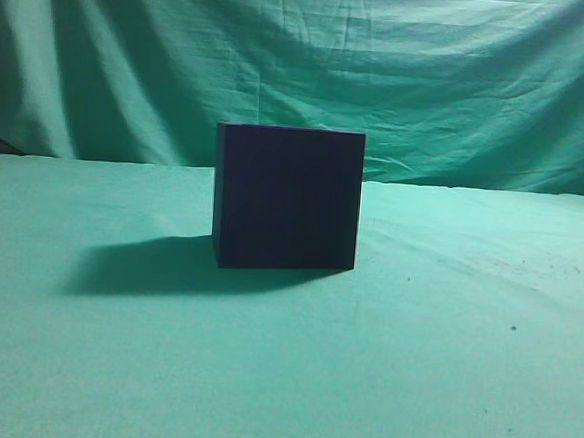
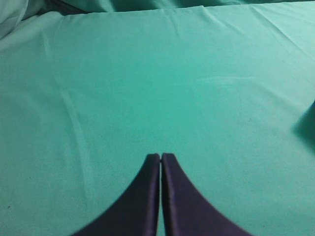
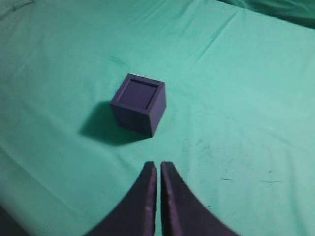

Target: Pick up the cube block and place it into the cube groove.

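The large dark navy box [image 1: 286, 199] stands mid-table in the exterior view, with its top hidden. In the right wrist view the box [image 3: 142, 119] shows a dark rim around a lighter purple square [image 3: 141, 93] set into its top. This square looks like the cube block's top face seated in the box, but I cannot tell for sure. No separate small cube lies on the cloth. My right gripper [image 3: 158, 164] is shut and empty, a short way in front of the box. My left gripper [image 2: 161, 156] is shut and empty over bare cloth. Neither arm shows in the exterior view.
Green cloth [image 1: 442, 370] covers the table, and a green curtain [image 1: 432, 78] hangs behind it. The box casts a shadow [image 1: 148, 267] to its left. A dark shadow patch [image 2: 309, 123] shows at the right edge of the left wrist view.
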Available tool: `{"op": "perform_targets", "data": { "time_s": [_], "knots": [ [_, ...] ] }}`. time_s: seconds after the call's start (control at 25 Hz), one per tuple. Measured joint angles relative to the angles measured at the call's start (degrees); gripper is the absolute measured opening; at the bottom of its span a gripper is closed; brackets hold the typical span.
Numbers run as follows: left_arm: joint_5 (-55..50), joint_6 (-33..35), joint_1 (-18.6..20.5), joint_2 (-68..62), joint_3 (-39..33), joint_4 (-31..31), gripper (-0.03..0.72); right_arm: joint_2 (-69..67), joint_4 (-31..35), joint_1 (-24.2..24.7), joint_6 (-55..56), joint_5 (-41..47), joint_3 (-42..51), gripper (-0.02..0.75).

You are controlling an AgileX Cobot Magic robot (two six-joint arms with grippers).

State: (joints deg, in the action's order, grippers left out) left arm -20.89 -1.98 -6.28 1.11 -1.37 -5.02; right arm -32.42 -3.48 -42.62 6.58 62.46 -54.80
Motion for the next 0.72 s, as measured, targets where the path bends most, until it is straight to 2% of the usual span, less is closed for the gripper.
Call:
{"op": "perform_targets", "data": {
  "time_s": [0.28, 0.4, 0.52, 0.72],
  "knots": [
    [0.0, 0.0, 0.0, 0.0, 0.0, 0.0, 0.0, 1.6, -2.6, 0.0, -3.2, -1.3, 1.5, 0.0],
    [0.0, 0.0, 0.0, 0.0, 0.0, 0.0, 0.0, 4.0, -2.7, 1.2, -3.6, -6.7, 5.4, 0.0],
    [0.0, 0.0, 0.0, 0.0, 0.0, 0.0, 0.0, 7.8, -1.9, 6.3, -3.7, -14.1, 11.1, 0.0],
    [0.0, 0.0, 0.0, 0.0, 0.0, 0.0, 0.0, 15.8, 0.5, 19.4, -3.8, -24.8, 22.7, 0.0]
  ]
}}
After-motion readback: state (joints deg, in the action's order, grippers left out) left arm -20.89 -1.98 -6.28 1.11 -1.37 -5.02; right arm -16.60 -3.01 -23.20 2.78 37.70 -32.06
